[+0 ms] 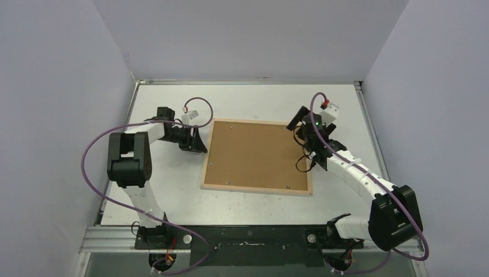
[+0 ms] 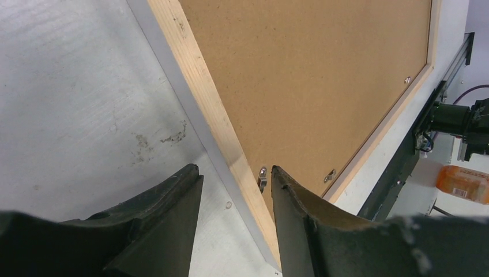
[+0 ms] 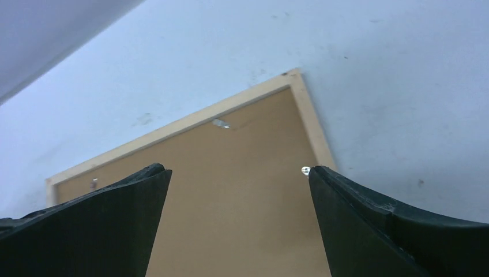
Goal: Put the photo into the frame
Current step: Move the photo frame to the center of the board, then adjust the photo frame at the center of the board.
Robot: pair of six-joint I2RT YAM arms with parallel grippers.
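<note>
the left arm (image 1: 130,164) rises from its base at the near edge of the table (image 1: 259,98) and folds at a raised elbow close to the left edge. its forearm runs rightward to a wrist turned toward the table's middle. the left gripper (image 2: 236,173) sits low there, its two dark fingers (image 2: 173,202) parted by a narrow gap. the right arm (image 1: 357,173) bends at an elbow near the near right corner and stretches its forearm back and to the left, wrist tipped downward. the right gripper (image 3: 239,170) hangs above the surface with jaws spread wide, fingertips well apart.
</note>
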